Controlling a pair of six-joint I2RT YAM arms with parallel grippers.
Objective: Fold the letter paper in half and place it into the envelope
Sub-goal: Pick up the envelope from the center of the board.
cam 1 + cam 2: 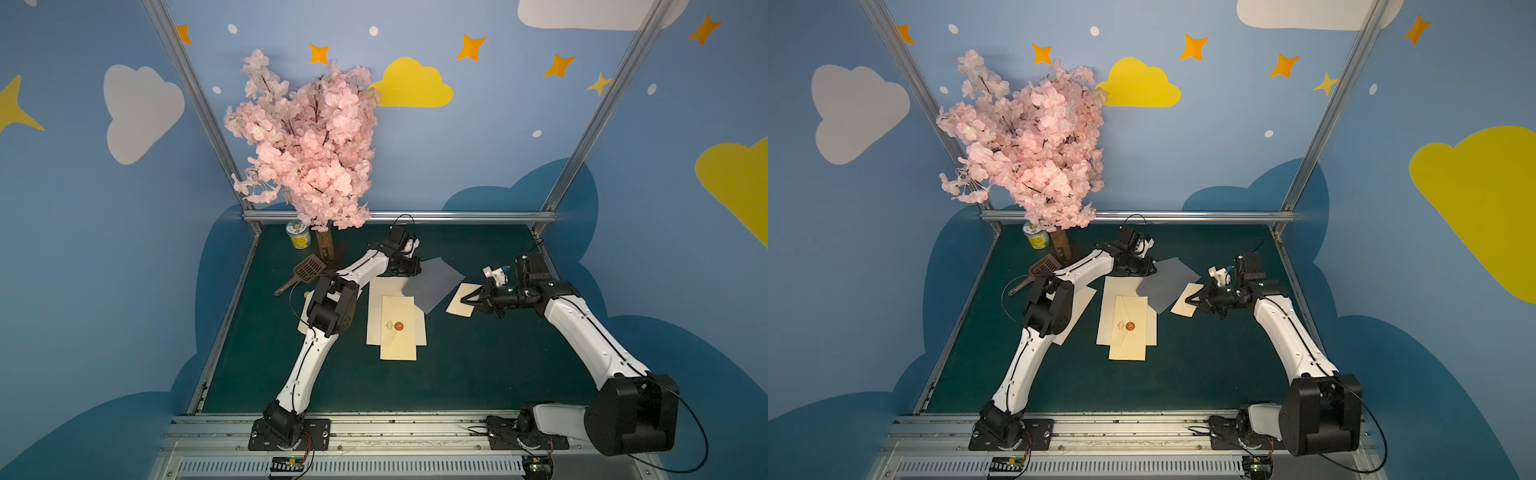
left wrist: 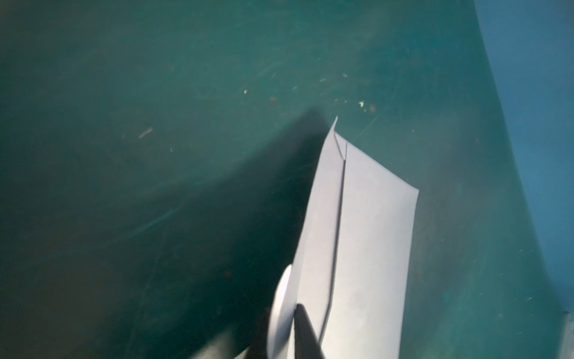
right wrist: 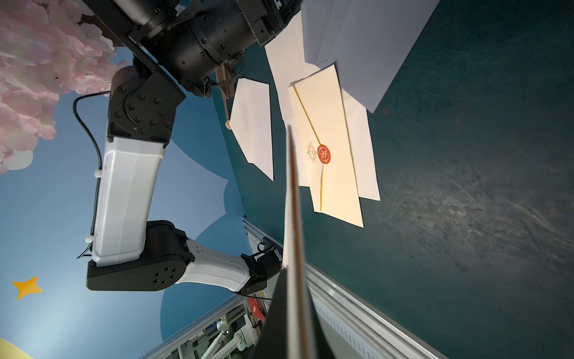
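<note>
Grey paper [image 1: 434,282] sits slantwise on the green mat [image 1: 478,365] toward the back, one corner over the white sheets [image 1: 374,307] under the sealed envelope [image 1: 398,328]. It looks doubled over, with a seam along its length and a slight bow. It is probably thin, light and floppy, best pinched at an edge near the fold, where two layers stiffen it. The left claw [image 1: 405,268] is closing on its edge. The right claw [image 1: 468,300] pinches a small cream envelope [image 1: 457,308] just beside it.
</note>
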